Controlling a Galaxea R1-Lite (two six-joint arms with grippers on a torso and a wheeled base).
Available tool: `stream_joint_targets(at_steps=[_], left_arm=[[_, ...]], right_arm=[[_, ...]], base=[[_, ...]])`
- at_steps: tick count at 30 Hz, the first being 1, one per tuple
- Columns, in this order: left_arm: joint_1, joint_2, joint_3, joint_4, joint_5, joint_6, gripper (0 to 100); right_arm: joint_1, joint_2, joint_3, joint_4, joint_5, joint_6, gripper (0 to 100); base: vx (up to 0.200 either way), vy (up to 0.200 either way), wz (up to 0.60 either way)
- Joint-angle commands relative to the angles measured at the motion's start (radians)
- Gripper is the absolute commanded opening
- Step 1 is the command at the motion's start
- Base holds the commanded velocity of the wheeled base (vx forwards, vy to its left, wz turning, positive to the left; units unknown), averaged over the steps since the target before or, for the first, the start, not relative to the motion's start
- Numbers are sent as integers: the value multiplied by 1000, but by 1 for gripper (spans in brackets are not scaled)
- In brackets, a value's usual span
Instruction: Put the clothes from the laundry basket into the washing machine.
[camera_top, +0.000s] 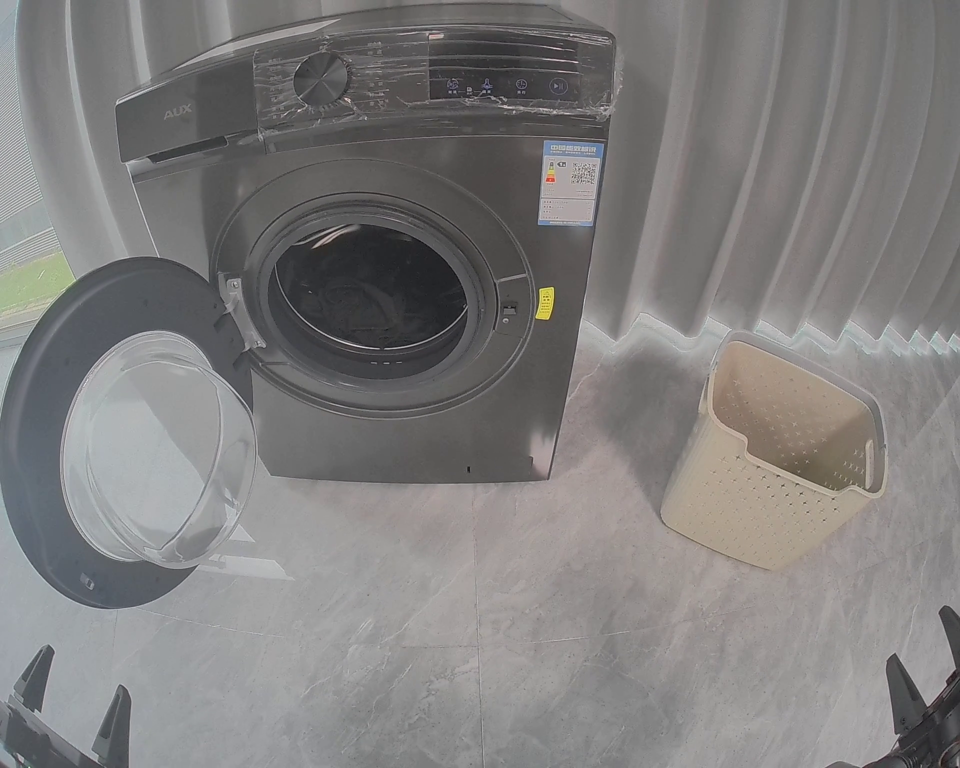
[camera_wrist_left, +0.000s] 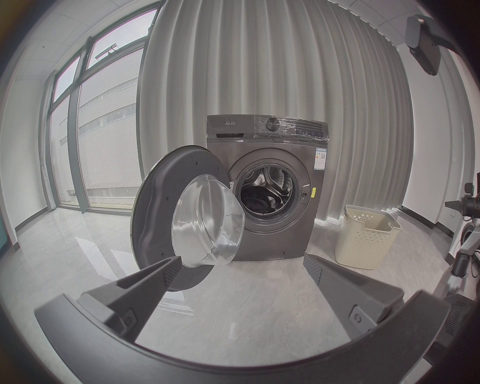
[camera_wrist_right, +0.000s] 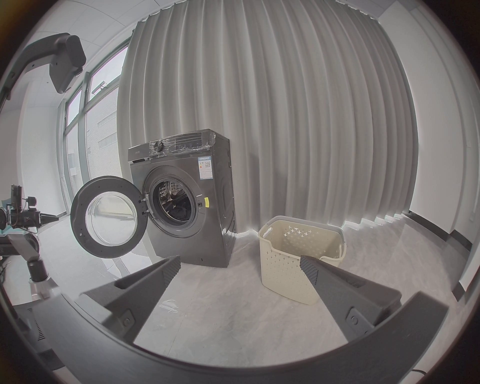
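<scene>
Your left fingers (camera_wrist_left: 135, 295) and right fingers (camera_wrist_right: 350, 295) are hanging spread and empty. The laundry basket (camera_top: 740, 490) is looking bare; reaching in could tip it over.

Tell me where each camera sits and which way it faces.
Head view: on the head, looking forward and down at the washer, its open door and the basket; the left gripper and right gripper show at the bottom corners.
Left wrist view: on the left wrist, low, facing the washer's front; the left gripper, open, in the foreground.
Right wrist view: on the right wrist, low, facing the basket, washer beside it; the right gripper, open, in the foreground.
Shared: all three show washer, door and basket.
</scene>
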Motion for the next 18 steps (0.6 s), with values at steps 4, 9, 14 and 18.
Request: stream_joint_targets(at_steps=[4, 9, 14, 18], left_arm=[[0, -11, 16, 0, 0, 0, 100], [0, -9, 16, 0, 0, 0, 100], [0, -11, 16, 0, -2, 2, 100], [0, -11, 16, 0, -2, 0, 100]], right_arm=[[2, -1, 16, -2, 1, 7, 100], [5, -3, 16, -3, 1, 10, 100], [3, -1, 18, -3, -1, 34, 100], [3, -1, 18, -5, -1, 33, 100]], base=[[0, 0, 0], [0, 0, 0], [0, 0, 0], [0, 0, 0]])
